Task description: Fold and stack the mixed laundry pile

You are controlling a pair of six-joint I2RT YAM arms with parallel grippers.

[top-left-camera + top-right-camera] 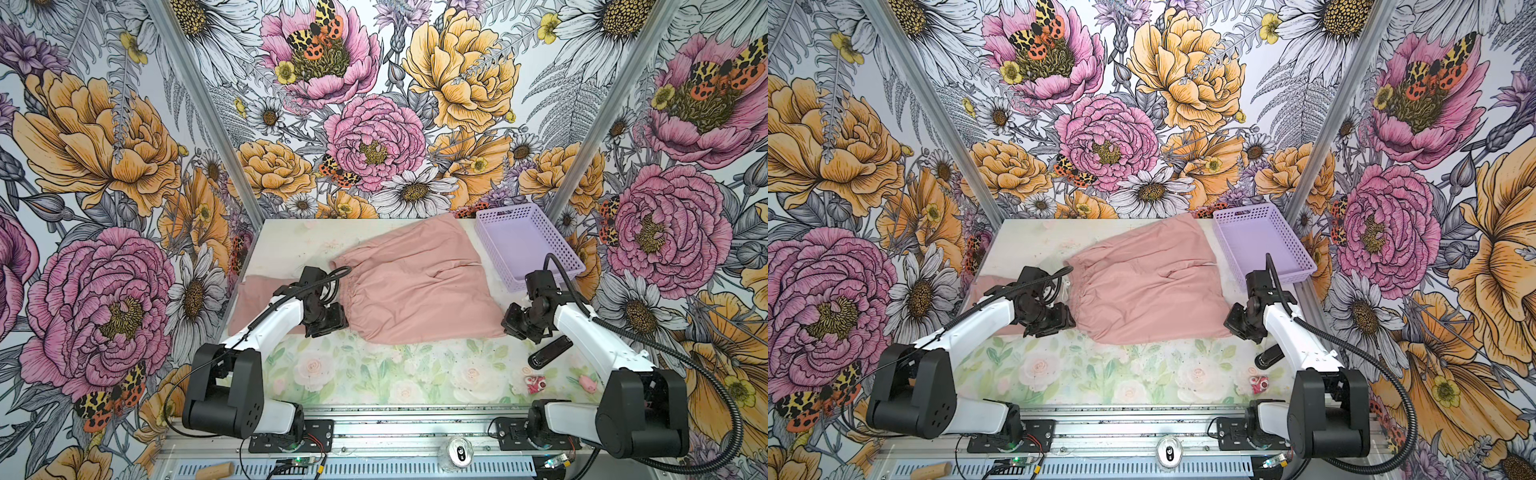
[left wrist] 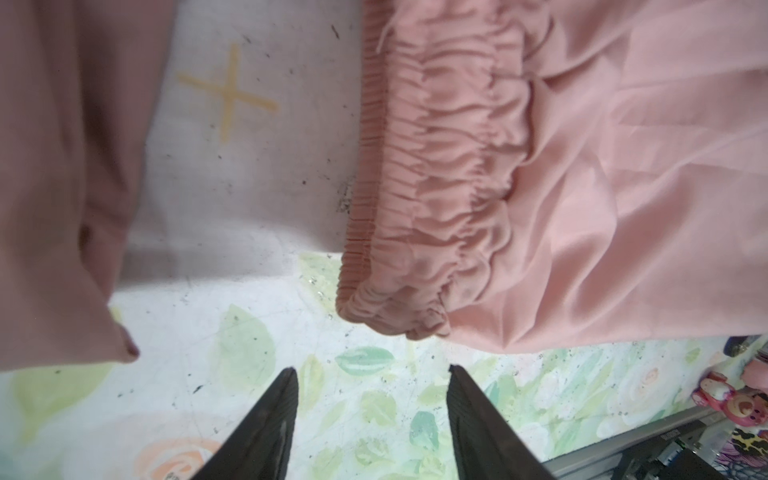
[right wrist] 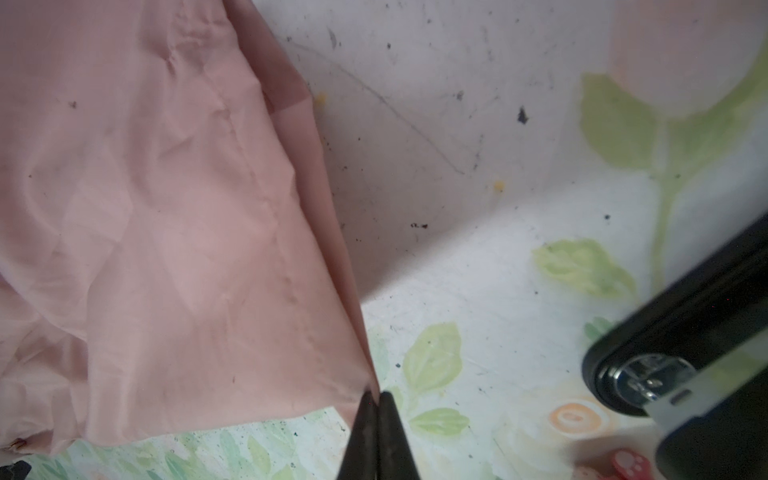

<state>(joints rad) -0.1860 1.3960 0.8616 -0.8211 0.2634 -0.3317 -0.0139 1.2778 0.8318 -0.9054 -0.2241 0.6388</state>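
Shorts [image 1: 415,282] of dusty-pink cloth lie spread flat on the table [image 1: 374,374], just beside the lavender basket [image 1: 496,253], on its side toward the left arm. 1 more pink garment [image 1: 253,303], apparently folded, lies well apart from the basket, beyond the shorts. No printed T-shirt is visible in any view.

Finding 1: the right gripper [image 3: 376,395] has its fingertips pressed together on the hem corner [image 3: 353,374] of the shorts, near the basket's near end, with a pinch of cloth between the tips.

Finding 2: the left gripper [image 2: 372,370] has its jaws apart with nothing between them. It is poised over bare table just short of the gathered waistband [image 2: 436,174], at the end of the shorts farthest from the basket.

Handling assessment: the cloth is thin, light and limp. It will likely sag from any single hold and keep no shape until laid down. The surface looks smooth, so a shallow pinch may slip. The waistband is thicker and ribbed, and it offers the firmest purchase. The near waistband corner [image 2: 390,307] is the recommended hold for the left gripper, so that 2 corners of 1 edge rise together.

Risk: the tips may catch only the upper layer.

Obstruction: a black device [image 1: 548,351] lies near the basket's near end, so keep the cloth off it.
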